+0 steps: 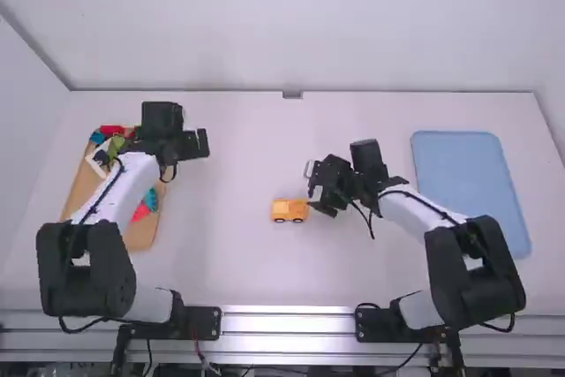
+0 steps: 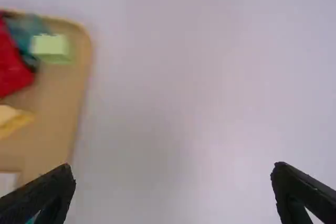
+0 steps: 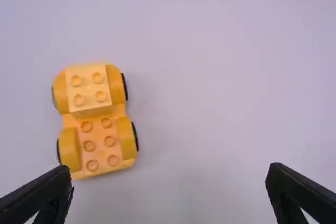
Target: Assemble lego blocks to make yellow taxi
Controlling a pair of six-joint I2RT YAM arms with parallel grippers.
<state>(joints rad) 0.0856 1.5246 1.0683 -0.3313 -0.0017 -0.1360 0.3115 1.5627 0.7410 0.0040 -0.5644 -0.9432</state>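
Several blocks [image 2: 51, 47] in tan tray [image 2: 59, 98]

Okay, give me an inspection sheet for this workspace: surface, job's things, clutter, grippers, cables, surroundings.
Surface: white table; blue mat at right.
Job's things: yellow wheeled base, studded block on one end.
Clutter: mixed coloured pieces in wooden tray, far left.
Grippers: left gripper open, empty, beside tray; right gripper open, empty, near base.
Cables: black, along both arms.
Surroundings: white walls; metal rails along near edge.
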